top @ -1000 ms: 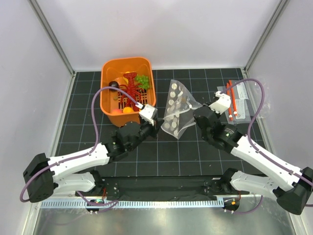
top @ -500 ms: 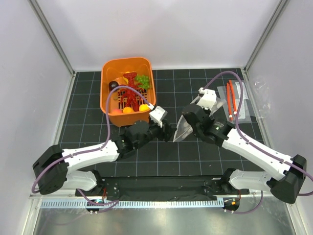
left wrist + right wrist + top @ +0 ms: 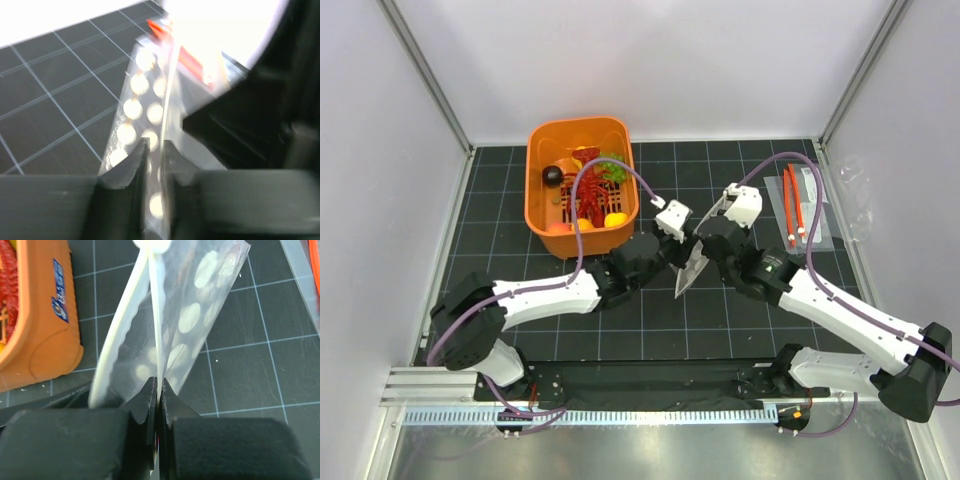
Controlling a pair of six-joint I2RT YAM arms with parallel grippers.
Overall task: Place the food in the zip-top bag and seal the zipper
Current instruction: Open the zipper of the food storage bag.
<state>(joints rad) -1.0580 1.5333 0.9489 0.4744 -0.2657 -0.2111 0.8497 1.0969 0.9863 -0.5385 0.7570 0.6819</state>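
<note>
The clear zip-top bag [image 3: 688, 272] with white dots hangs edge-up between my two grippers, right of the orange basket [image 3: 538, 200]. My right gripper [image 3: 158, 385] is shut on the bag [image 3: 200, 315]; a thick white strip, probably the zipper [image 3: 120, 335], curves along one edge. My left gripper [image 3: 155, 147] stands slightly open, with the dotted film [image 3: 132, 107] running through the narrow gap between its fingers. The food lies in the basket: a red lobster [image 3: 592, 188], green grapes [image 3: 612, 167] and a round orange fruit [image 3: 615, 220].
Flat clear packets with orange-red strips [image 3: 800, 205] lie at the right on the black grid mat. The basket's corner [image 3: 50, 325] is close to the left of the bag. White walls enclose three sides.
My right gripper kept the bag held up and shifted it only slightly. My left arm swung right from the basket to the bag, and its jaws opened, then narrowed around the film.
</note>
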